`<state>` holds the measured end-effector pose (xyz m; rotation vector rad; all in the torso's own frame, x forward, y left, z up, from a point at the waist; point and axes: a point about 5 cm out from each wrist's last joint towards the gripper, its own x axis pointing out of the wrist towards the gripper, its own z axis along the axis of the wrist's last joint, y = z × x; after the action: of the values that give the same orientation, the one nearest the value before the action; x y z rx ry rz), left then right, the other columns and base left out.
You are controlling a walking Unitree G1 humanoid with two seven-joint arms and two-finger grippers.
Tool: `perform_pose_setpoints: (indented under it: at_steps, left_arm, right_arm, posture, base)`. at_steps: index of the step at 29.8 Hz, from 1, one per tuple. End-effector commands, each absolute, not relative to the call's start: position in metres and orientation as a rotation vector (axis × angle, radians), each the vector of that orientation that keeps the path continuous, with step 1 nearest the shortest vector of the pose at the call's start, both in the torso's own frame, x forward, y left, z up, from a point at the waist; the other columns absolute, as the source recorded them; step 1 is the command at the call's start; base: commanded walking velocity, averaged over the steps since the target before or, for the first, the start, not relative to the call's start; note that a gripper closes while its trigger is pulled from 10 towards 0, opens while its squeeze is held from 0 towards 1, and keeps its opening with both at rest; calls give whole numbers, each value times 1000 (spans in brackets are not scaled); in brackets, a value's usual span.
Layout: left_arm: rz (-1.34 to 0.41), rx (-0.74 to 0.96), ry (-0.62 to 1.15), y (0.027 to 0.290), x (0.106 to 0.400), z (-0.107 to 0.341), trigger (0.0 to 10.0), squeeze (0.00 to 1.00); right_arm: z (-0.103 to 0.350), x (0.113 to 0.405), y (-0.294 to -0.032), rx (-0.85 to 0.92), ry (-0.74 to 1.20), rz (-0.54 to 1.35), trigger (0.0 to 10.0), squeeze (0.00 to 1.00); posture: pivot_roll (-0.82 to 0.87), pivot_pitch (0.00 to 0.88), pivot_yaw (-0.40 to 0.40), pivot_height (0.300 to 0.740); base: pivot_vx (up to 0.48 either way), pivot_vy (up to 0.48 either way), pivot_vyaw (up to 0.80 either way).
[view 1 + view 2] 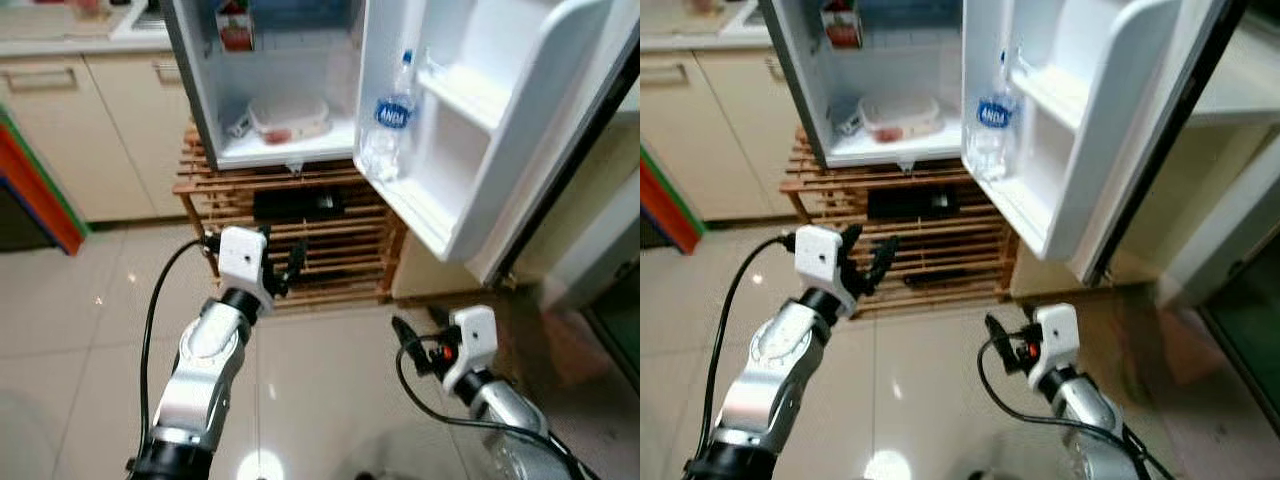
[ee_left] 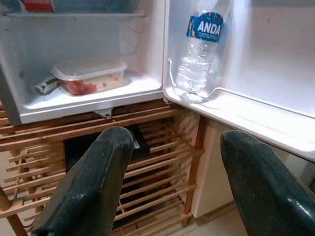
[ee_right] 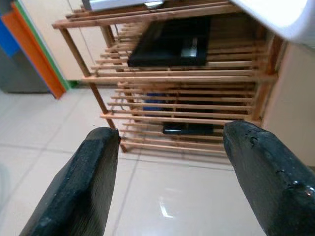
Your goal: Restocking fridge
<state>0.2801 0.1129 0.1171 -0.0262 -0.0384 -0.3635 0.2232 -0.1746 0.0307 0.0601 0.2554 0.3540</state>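
Between the spread, empty jaws of the left gripper, raised before the slatted wooden rack, and those of the right gripper, held lower over the glossy beige floor tiles and just as wide and empty, nothing is carried. Beyond them the small white fridge stands open on the rack: a clear plastic water bottle with a blue label sits in the door's lower pocket, a lidded clear food box on the bottom shelf, a red carton above. Restocking looks partly done; the door shelves have room left. Cream cabinets under a worktop stand to the left.
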Motion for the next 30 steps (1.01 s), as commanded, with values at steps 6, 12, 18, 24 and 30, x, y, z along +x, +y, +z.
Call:
perform_pose_setpoints:
  at_steps: [6,12,18,24,30]
  left_arm:
    - [-378,-9,-50,112,287,121,10000,0]
    - [-374,3,-52,117,286,122,10000,0]
    - [-362,7,-46,122,283,122,10000,0]
    - [-356,11,-36,127,283,122,10000,0]
    - [-370,16,-32,126,285,122,10000,0]
  right_arm:
    - [39,257,-216,-46,223,85,10000,0]
    - [65,289,-244,-111,139,-99,10000,0]
    - [74,301,-250,-158,118,-164,10000,0]
    - [72,298,-223,-58,103,-69,10000,0]
    - [69,280,-216,-67,96,-28,10000,0]
  posture:
    - [-98,2,47,740]
    - [-72,7,52,740]
    - [-47,17,53,740]
    - [-51,25,64,740]
    - [-74,27,80,740]
  base:
    - [0,0,0]
    - [0,0,0]
    - [0,0,0]
    - [0,0,0]
    - [0,0,0]
